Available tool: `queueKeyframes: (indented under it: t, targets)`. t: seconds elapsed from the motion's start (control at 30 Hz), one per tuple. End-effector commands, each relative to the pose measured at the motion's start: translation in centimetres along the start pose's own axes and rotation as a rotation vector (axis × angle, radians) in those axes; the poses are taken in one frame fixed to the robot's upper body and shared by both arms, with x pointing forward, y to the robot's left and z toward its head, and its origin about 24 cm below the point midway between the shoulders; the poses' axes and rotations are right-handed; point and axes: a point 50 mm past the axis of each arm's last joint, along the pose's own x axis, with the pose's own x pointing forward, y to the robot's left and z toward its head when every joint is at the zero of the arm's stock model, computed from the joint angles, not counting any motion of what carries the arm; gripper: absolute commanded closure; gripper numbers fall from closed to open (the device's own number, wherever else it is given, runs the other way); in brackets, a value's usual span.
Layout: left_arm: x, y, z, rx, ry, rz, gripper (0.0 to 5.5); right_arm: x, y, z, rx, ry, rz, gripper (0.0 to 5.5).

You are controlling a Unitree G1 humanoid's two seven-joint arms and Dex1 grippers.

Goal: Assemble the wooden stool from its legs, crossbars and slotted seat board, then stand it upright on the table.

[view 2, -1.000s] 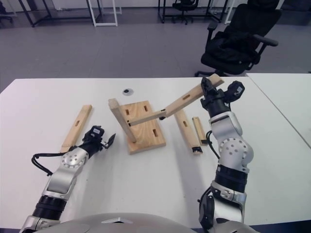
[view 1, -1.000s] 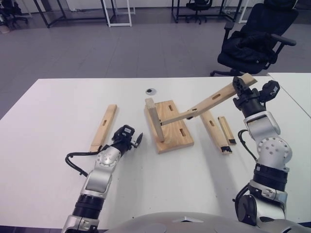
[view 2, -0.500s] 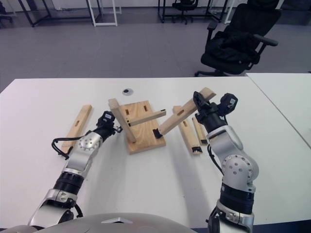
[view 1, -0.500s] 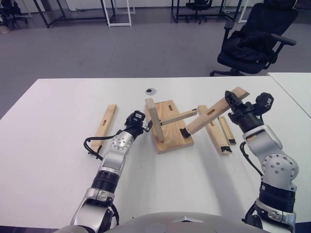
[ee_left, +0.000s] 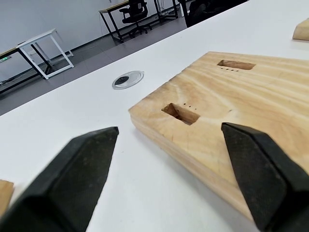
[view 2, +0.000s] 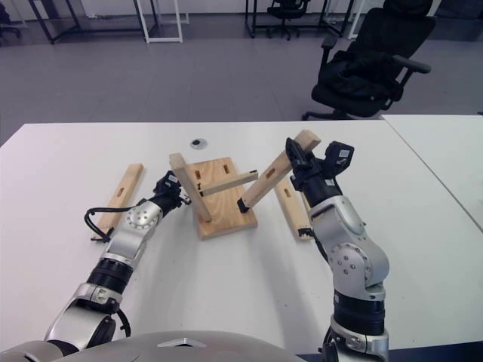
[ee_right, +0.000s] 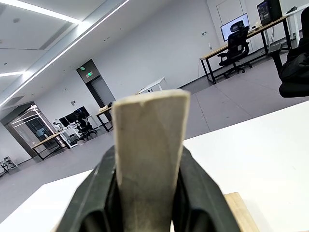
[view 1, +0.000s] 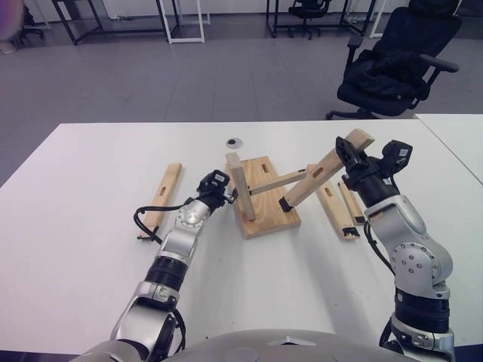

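Note:
The slotted seat board [view 1: 266, 210] lies flat at the table's middle. One leg [view 1: 240, 185] stands in it, and a crossbar [view 1: 273, 181] runs from that leg to the right. My right gripper [view 1: 349, 154] is shut on the upper part of a second leg [view 1: 313, 175], which slants down to the board's right edge and meets the crossbar's free end. In the right wrist view the leg [ee_right: 149, 145] sits between the fingers [ee_right: 94, 203]. My left gripper [view 1: 224, 188] is open at the board's left edge; its fingers [ee_left: 72, 179] straddle the board's corner [ee_left: 231, 111].
A loose leg [view 1: 162, 194] lies on the table to the left. Another leg [view 1: 330, 202] and a short crossbar [view 1: 352, 202] lie right of the board, under my right arm. A round cable grommet [view 1: 235, 141] sits behind the board. The near half of the table [view 1: 287, 286] is bare.
My left gripper has moved right, up to the seat board's left edge. My right gripper has swung its leg left and down, so the lower end now rests by the board.

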Motion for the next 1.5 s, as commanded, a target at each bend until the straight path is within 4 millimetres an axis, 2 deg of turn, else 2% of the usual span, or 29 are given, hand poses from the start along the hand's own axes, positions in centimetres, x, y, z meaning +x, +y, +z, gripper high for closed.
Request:
queueKeyframes:
  t: [0.03, 0.1, 0.2, 0.33, 0.47, 0.63, 0.77, 0.8, 0.97, 1.03, 1.07, 1.17, 1.23, 1.3, 1.4, 1.5]
  targets:
    - [-0.6, -0.3, -2.4, -0.002, 0.12, -0.012, 1.57, -0.2, -1.7, -0.9, -0.075, 0.075, -0.114, 4.49]
    - [-0.6, -0.3, -2.5, -0.001, 0.124, -0.011, 1.57, -0.2, -0.9, -1.4, -0.129, 0.108, -0.092, 4.49]
    - [-0.5, -0.5, -2.3, -0.001, 0.123, -0.016, 1.57, -0.8, 1.3, -3.1, -0.184, 0.168, -0.032, 4.49]
    - [-0.5, -0.7, -2.4, -0.005, 0.126, -0.018, 1.57, -1.2, 1.8, -4.3, -0.193, 0.225, -0.041, 4.49]
    - [-0.4, -0.8, -2.3, -0.008, 0.126, -0.016, 1.57, -0.9, 1.5, -4.4, -0.239, 0.297, -0.084, 4.49]
    - [-0.5, -1.4, -2.6, -0.01, 0.129, -0.017, 1.57, 0.5, 2.3, -3.1, -0.242, 0.316, -0.069, 4.49]
    - [-0.5, -1.0, -2.7, -0.02, 0.136, -0.003, 1.57, -0.2, 2.5, -3.2, -0.303, 0.37, -0.047, 4.49]
    - [-0.5, -0.9, -2.7, -0.022, 0.136, -0.001, 1.57, -0.4, 2.4, -3.4, -0.306, 0.389, -0.047, 4.09]
    - [-0.4, -0.9, -2.0, -0.041, 0.115, 0.013, 1.57, -1.6, 1.7, -5.2, -0.349, 0.564, -0.004, 3.25]
    - [-0.8, -0.5, -0.7, -0.084, 0.064, 0.08, 1.57, -1.1, 2.0, -4.6, -0.342, 0.511, 0.026, 2.89]
    - [-1.2, -0.2, 0.0, -0.108, 0.039, 0.121, 1.57, -0.7, 2.5, -4.0, -0.353, 0.448, 0.059, 2.89]
    - [-4.7, 0.3, 4.7, -0.253, -0.106, 0.281, 1.57, 0.0, 4.9, -1.3, -0.399, 0.235, 0.227, 2.89]
    - [-7.2, -0.5, 7.9, -0.356, -0.178, 0.3, 1.57, -0.3, 5.2, -0.9, -0.462, 0.21, 0.289, 2.89]
    - [-8.6, -1.2, 10.0, -0.432, -0.197, 0.294, 1.57, -0.8, 4.9, -1.1, -0.508, 0.224, 0.302, 2.89]
    - [-8.7, -1.6, 11.9, -0.464, -0.182, 0.276, 1.57, -1.4, 4.8, -2.0, -0.592, 0.259, 0.324, 2.89]
    - [-7.8, -1.7, 12.7, -0.435, -0.145, 0.286, 1.57, -2.1, 5.6, -3.2, -0.755, 0.308, 0.395, 2.89]
